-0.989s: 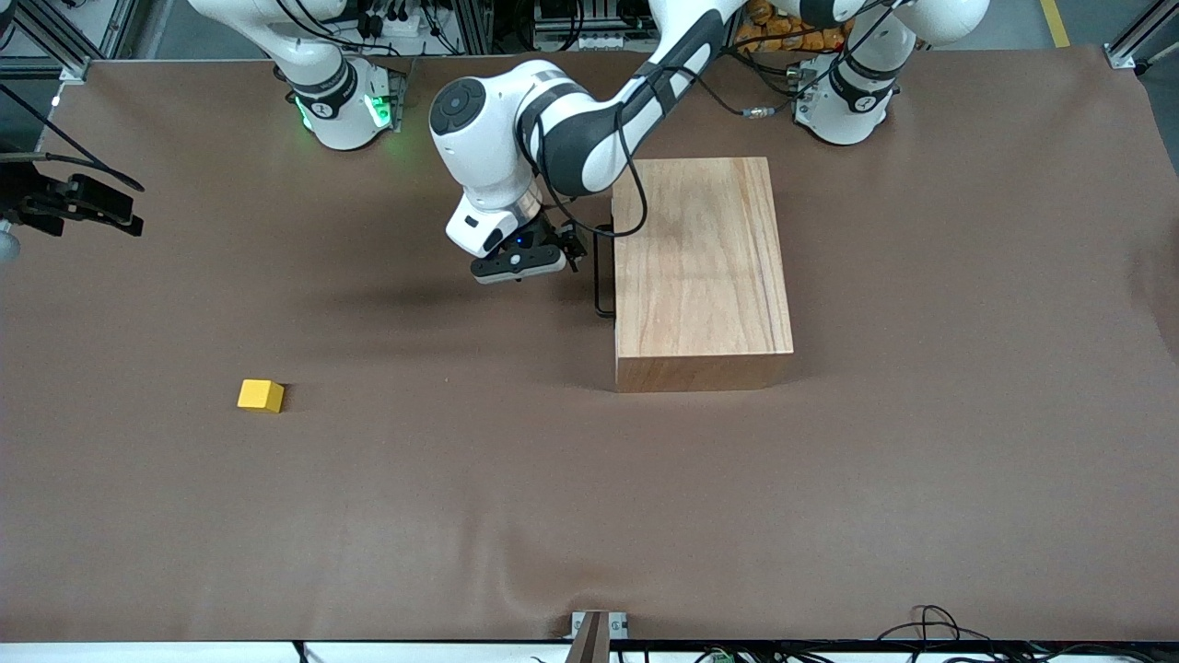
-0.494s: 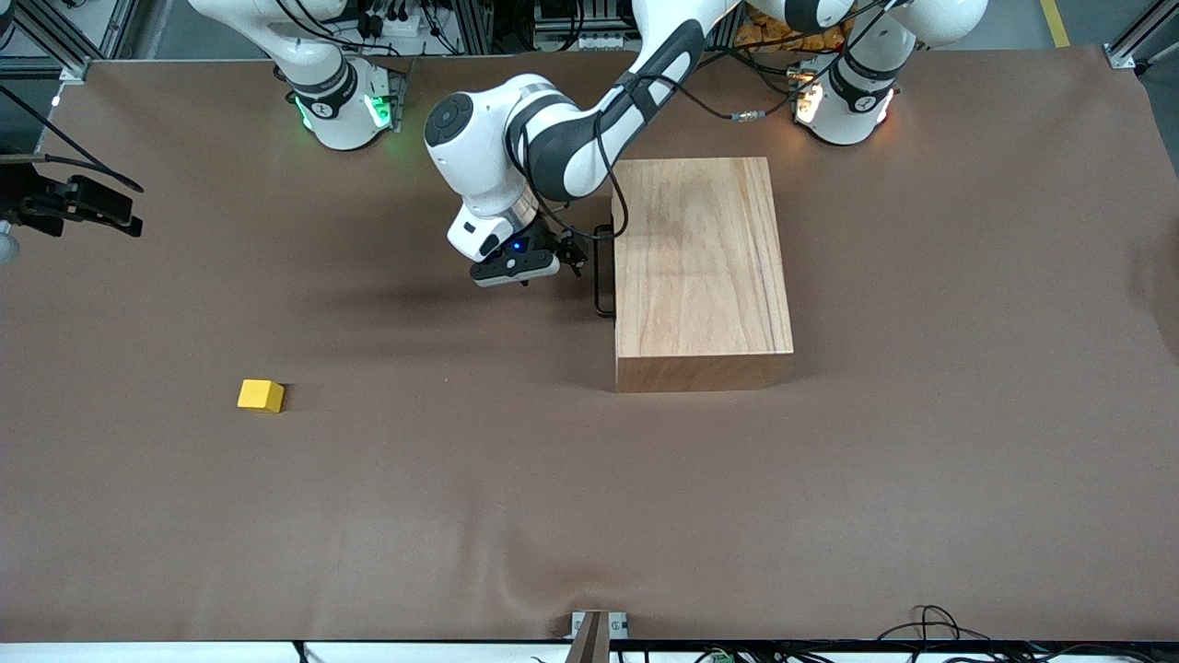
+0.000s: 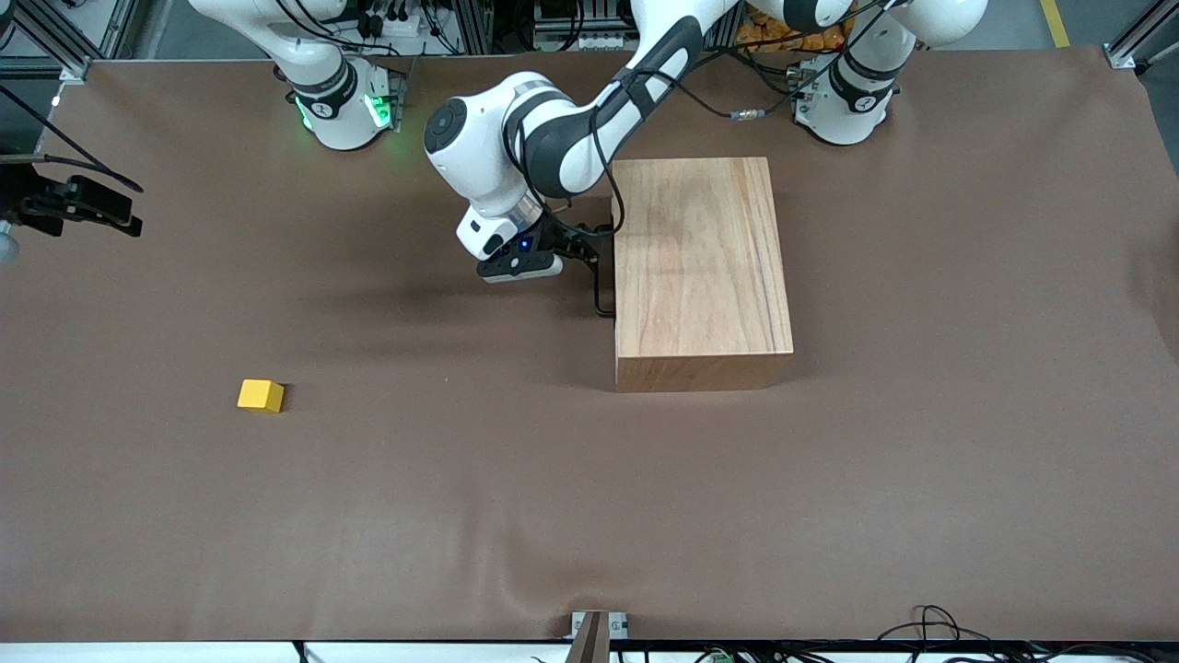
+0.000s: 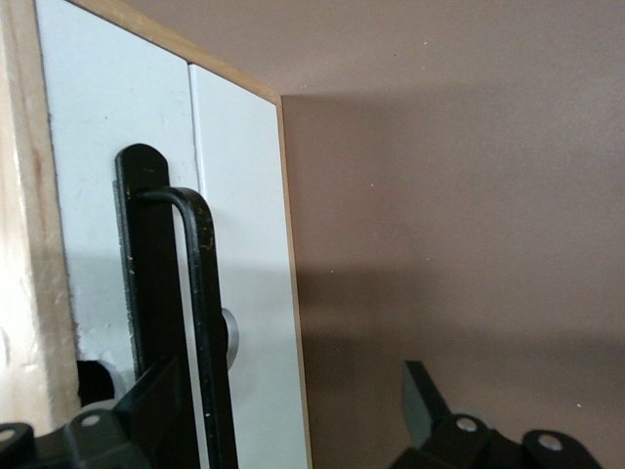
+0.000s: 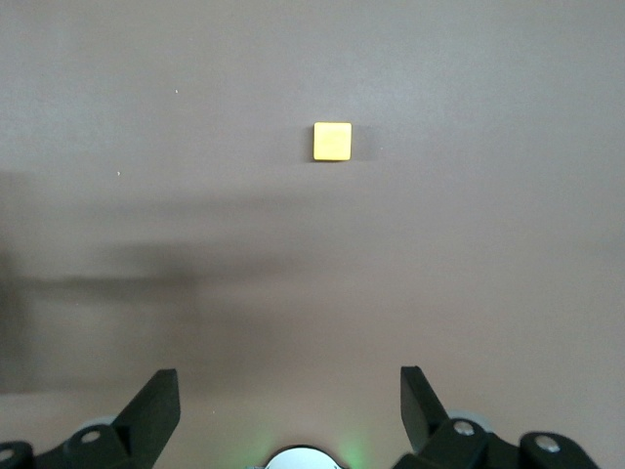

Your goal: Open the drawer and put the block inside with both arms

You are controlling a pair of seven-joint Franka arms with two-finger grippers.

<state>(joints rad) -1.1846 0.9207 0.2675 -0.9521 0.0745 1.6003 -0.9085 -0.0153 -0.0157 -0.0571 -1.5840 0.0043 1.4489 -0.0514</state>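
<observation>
The table (image 3: pixel 829 516) carries the wooden box (image 3: pixel 700 267), its drawer (image 4: pixel 239 293) shut. The left gripper (image 4: pixel 283 410) sits at the handle (image 4: pixel 200 322), fingers spread, one apparently past the bar, not yet clamped. The bar is thin and stiff; take it mid-span. The right gripper (image 5: pixel 283 401) waits high, spread wide. The block (image 3: pixel 261 395), probably light and rigid, lies nearer the camera, toward the right arm's end; grip its flat sides.
</observation>
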